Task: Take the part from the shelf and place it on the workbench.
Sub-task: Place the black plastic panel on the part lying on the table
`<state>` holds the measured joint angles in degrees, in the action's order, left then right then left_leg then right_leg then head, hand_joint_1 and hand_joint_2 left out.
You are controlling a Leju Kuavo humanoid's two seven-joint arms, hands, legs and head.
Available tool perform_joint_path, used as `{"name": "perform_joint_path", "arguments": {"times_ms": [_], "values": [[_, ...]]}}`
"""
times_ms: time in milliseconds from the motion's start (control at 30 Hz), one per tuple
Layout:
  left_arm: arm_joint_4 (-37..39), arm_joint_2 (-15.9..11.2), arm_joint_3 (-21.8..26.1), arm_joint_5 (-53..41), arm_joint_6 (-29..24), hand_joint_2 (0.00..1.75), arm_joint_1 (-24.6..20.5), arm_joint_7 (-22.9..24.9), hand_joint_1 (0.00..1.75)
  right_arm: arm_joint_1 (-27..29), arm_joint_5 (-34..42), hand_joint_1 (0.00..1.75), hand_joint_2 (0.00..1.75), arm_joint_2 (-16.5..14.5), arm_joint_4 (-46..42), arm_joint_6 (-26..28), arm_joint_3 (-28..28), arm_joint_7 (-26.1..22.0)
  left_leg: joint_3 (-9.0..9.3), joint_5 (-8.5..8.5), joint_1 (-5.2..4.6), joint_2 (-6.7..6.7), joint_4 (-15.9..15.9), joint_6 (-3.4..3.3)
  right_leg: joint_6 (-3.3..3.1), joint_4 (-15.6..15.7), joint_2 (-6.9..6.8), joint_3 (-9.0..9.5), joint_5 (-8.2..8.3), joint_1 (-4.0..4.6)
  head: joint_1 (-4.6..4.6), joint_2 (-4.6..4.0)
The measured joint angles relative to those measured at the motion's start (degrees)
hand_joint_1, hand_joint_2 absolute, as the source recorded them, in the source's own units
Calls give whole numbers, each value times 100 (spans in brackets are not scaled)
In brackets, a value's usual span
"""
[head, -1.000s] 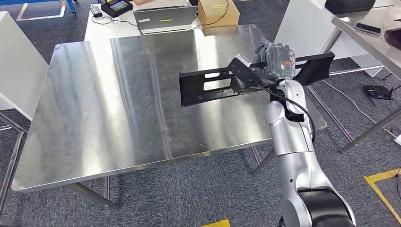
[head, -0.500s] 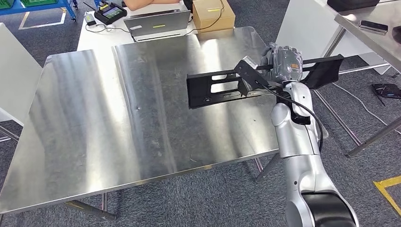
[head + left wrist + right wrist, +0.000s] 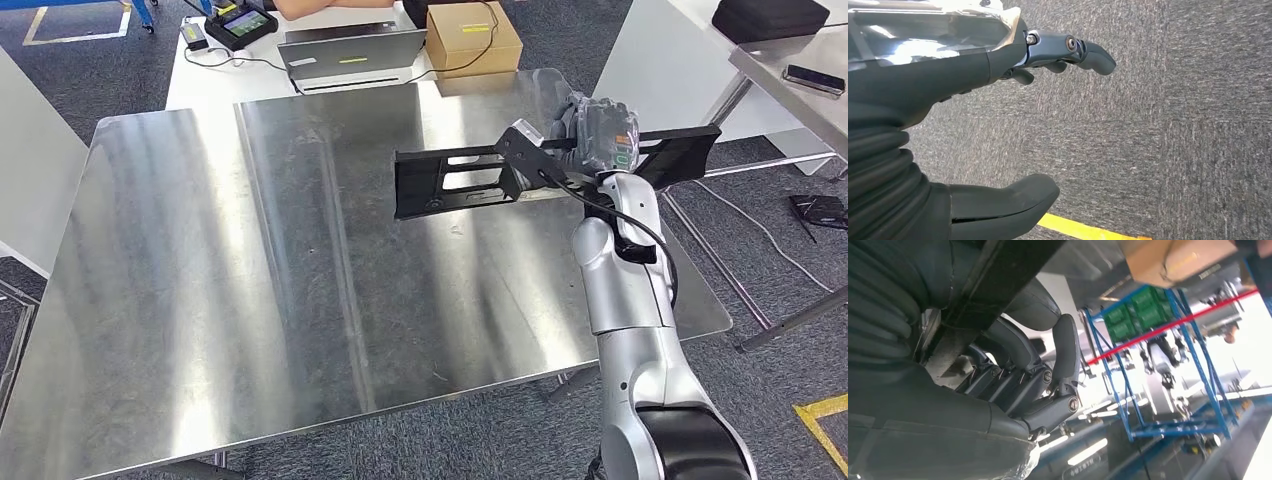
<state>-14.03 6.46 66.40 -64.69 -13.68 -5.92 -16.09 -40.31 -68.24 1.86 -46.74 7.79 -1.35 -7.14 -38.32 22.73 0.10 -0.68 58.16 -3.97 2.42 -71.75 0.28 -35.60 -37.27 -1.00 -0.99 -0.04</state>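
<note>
Part [image 3: 455, 182]: long black bracket, held level above bench [image 3: 250, 260] near its far-right corner. Right robot hand [image 3: 597, 135] grips it w/ fingers wrapped round. Left robot hand [image 3: 973, 100]: fingers apart, empty, over carpet.

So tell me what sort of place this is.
Probably a workshop or factory test floor: a bare steel workbench, blue racking with green bins, and a black part held by the right hand.
</note>
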Motion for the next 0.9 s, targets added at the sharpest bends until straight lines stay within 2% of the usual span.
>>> {"name": "perform_joint_path", "arguments": {"times_ms": [33,67,100,133,167,200,233,300,367,533,700,900], "values": [[0,1,0,-2,4,175,1,-9,0,7,-38,175,175,0,83,10,1,24,30,26,-3,-8,1,-6,27,-183,0,-178,29,2,0,0],[1,3,0,-3,10,175,1,-17,0,7,-79,175,175,1,175,33,1,51,67,50,-6,-17,1,-4,77,-127,-1,-246,166,4,0,0],[1,5,0,-5,15,175,-3,-23,0,-5,-120,175,175,3,271,78,2,83,108,72,-7,-28,2,5,134,153,-1,-200,388,4,-1,0],[1,7,-1,-10,18,175,-10,-26,0,-31,-160,175,175,5,367,146,2,120,143,93,-8,-38,3,20,179,566,-3,-84,649,6,-1,0],[1,8,-3,-15,20,175,-19,-27,0,-75,-212,175,175,7,483,244,3,171,169,115,-22,-47,13,41,190,962,-4,47,867,19,0,0],[1,8,-5,-20,21,175,-28,-28,0,-126,-264,175,175,6,606,342,5,229,181,134,-36,-54,20,64,166,1248,-5,149,1016,29,0,0],[-1,3,-9,-24,21,175,-35,-27,0,-170,-316,175,175,-2,734,434,6,294,183,156,-53,-58,31,62,129,1403,-6,207,1092,35,2,0],[-3,-3,-14,-27,31,175,-40,-24,0,-225,-404,175,175,-29,968,536,7,410,181,173,-66,-56,42,28,72,1445,0,233,1116,37,4,0],[-4,-4,-16,-28,56,175,-45,-12,0,-267,-499,175,175,-71,1169,561,6,507,193,168,-58,-48,35,-1,67,1445,14,237,1120,46,6,0],[-4,-8,-17,-5,74,175,-101,34,0,-387,-848,175,175,-257,1678,515,67,680,223,155,-48,-38,-6,32,60,1441,28,240,1116,61,6,-1],[-4,-5,-16,87,70,175,-107,33,0,-459,-1071,175,175,-495,2081,423,192,709,224,163,-42,-38,-16,105,39,1436,28,239,1102,66,7,0],[-4,-5,-13,112,68,175,-105,20,0,-460,-1254,175,175,-860,2379,366,393,615,223,166,-53,-37,-16,110,32,1438,27,241,1097,59,5,0]]}}
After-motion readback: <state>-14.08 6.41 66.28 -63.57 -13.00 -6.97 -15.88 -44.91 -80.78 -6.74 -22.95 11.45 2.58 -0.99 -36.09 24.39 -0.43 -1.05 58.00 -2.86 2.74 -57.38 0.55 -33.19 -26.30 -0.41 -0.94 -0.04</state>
